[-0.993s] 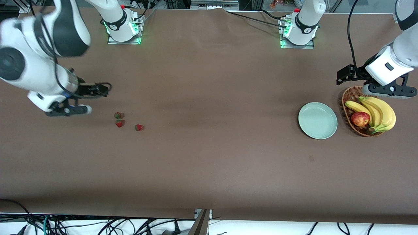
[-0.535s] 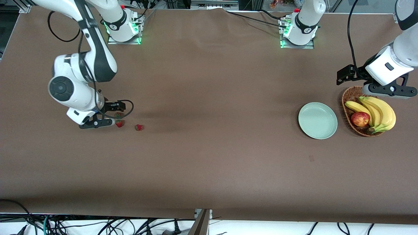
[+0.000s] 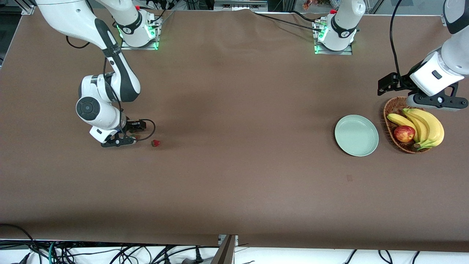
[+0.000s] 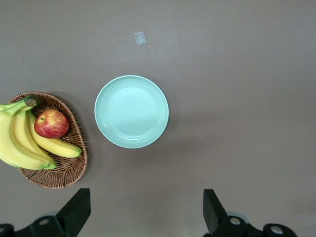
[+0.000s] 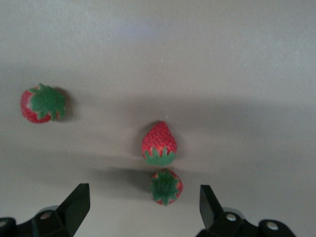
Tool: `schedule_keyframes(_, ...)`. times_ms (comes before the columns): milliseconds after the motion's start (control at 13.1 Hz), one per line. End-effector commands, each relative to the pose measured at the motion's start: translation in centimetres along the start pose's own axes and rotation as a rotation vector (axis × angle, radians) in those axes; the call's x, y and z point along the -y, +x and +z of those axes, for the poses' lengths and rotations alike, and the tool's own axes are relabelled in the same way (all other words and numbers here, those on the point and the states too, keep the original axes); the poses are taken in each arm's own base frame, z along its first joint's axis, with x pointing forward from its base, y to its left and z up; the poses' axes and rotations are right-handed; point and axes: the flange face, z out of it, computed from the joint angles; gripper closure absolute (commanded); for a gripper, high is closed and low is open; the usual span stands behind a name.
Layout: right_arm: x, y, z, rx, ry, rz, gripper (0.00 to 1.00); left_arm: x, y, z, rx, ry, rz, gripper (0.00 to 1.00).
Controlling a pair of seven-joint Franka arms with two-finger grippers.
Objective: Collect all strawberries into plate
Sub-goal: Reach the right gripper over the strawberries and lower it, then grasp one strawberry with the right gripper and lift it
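Note:
Three strawberries lie toward the right arm's end of the table. One strawberry (image 3: 156,143) (image 5: 43,103) lies apart from the other two. My right gripper (image 3: 122,140) (image 5: 143,212) hangs open low over the close pair. One of that pair, its leafy top up (image 5: 166,187), lies between the fingers (image 5: 74,207) without touching them. The other (image 5: 159,143) lies on its side just past it. The pale green plate (image 3: 356,135) (image 4: 131,111) sits bare toward the left arm's end. My left gripper (image 3: 432,101) (image 4: 146,215) waits open above the basket's edge, holding nothing.
A wicker basket (image 3: 389,110) (image 4: 69,170) with bananas (image 3: 427,126) (image 4: 19,143) and a red-yellow apple (image 3: 404,133) (image 4: 51,123) stands beside the plate. A small scrap of tape (image 4: 140,38) (image 3: 349,178) lies on the brown cloth nearer the front camera than the plate.
My right arm has swung in from the table's end and come down over the pair of strawberries, covering them in the front view. The left arm has stayed still.

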Motion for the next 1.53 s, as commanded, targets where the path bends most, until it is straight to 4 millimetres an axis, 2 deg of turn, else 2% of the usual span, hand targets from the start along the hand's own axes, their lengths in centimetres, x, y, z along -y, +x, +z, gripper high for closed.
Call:
schedule_keyframes(0,-0.7,1.0,1.3,-0.032,-0.001,-0.009,0.1,0.0,0.2,-0.6,0.002,-0.018,0.005,0.0)
schedule_keyframes(153,-0.7,1.8,1.3,-0.04,-0.003,-0.016,0.19,0.0,0.1,-0.6,0.002,-0.018,0.005,0.0)
schedule_keyframes(306,-0.7,1.8,1.7,-0.038,-0.001,-0.015,0.37,0.0,0.1,-0.6,0.002,-0.018,0.005,0.0)
schedule_keyframes(382,-0.7,1.7,2.0,-0.034,0.0,-0.014,0.43,-0.1,0.1,-0.6,0.002,-0.019,0.006,0.0)
schedule_keyframes(611,-1.1,1.8,2.8,-0.041,-0.001,-0.009,0.44,-0.1,0.1,-0.6,0.002,-0.018,0.006,0.0)
schedule_keyframes(688,-1.2,1.9,2.8,-0.044,-0.001,-0.006,0.52,0.0,0.2,-0.5,0.004,-0.018,0.005,0.0)
schedule_keyframes(917,-1.1,2.3,2.0,-0.052,-0.001,-0.008,0.86,-0.1,0.2,-0.5,0.004,-0.02,0.005,0.0)
schedule_keyframes(993,-0.8,2.7,1.1,-0.055,0.0,-0.013,0.93,-0.1,0.1,-0.6,0.002,-0.02,0.006,0.0)
schedule_keyframes(1069,-0.7,3.3,0.0,-0.038,0.002,-0.01,0.93,-0.1,0.2,-0.5,0.004,-0.02,0.005,0.0)
schedule_keyframes(1222,0.0,5.3,-4.4,0.007,0.014,-0.007,0.93,0.1,0.2,-0.5,0.004,-0.02,0.002,0.0)
schedule_keyframes(1375,3.4,7.3,-9.5,0.02,0.117,0.013,0.93,0.0,0.2,-0.5,0.004,-0.018,0.003,0.0)
schedule_keyframes(1451,5.3,8.0,-11.3,0.01,0.141,0.044,0.93,0.1,0.2,-0.6,0.002,-0.018,0.003,0.0)
